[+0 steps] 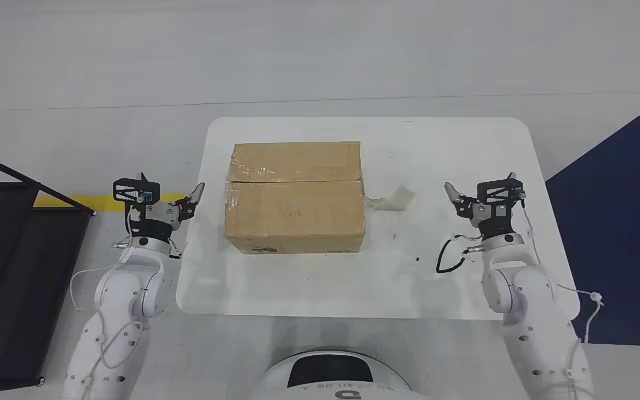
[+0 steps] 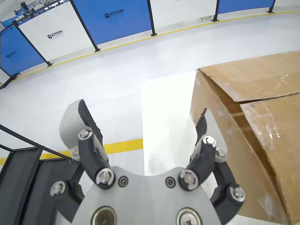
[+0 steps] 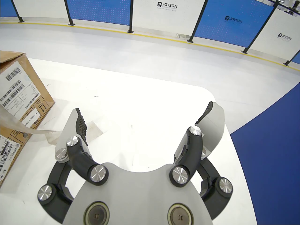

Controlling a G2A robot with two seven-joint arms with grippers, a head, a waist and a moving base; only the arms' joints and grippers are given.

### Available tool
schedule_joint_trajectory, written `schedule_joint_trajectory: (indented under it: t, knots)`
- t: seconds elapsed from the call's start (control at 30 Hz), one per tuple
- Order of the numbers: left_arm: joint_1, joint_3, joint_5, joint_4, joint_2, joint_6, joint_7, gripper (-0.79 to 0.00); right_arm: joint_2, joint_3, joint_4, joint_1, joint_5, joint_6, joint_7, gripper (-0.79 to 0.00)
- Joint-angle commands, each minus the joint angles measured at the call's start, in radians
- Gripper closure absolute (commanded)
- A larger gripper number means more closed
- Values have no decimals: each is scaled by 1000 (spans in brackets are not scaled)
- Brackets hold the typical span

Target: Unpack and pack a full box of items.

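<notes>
Box (image 1: 294, 197) sits on the white tabletop (image 1: 450, 160), left of ctr, long side facing the robot. Top flaps are down and meet at a seam running left-right. Clear tape is patchy over the cardboard, crinkled at the left end. The right end wall carries barcode labels. A loose strip of tape (image 1: 392, 198) trails off that right end, sticking out over the tabletop and touching the box.

L hand (image 2: 142, 108): spread wide, nothing in it. It's parked at the tabletop's left edge, just beside the box's left end. The inner finger is close to the cardboard; top view shows a small gap, so no contact.

R hand (image 3: 144, 108): also spread wide, nothing held, over the right part of the tabletop and well apart from the box. The tape strip's end lies near its inner finger, not between the fingers.

Surroundings: black rack (image 1: 30, 260) on the floor left of the tabletop, a yellow floor line next to it, blue floor area (image 1: 610, 190) on the right, blue/white fence panels (image 2: 117, 12) behind.
</notes>
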Motion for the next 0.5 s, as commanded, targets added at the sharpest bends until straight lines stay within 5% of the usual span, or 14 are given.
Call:
schedule_joint_trajectory:
  t: [0.0, 0.47]
  knots:
    - [0, 0, 0, 0, 0, 0, 0, -785, 0, -1, 1, 1, 0, -1, 1, -785]
    - [0, 0, 0, 0, 0, 0, 0, -785, 13, -54, 88, 141, 9, -342, 206, -785]
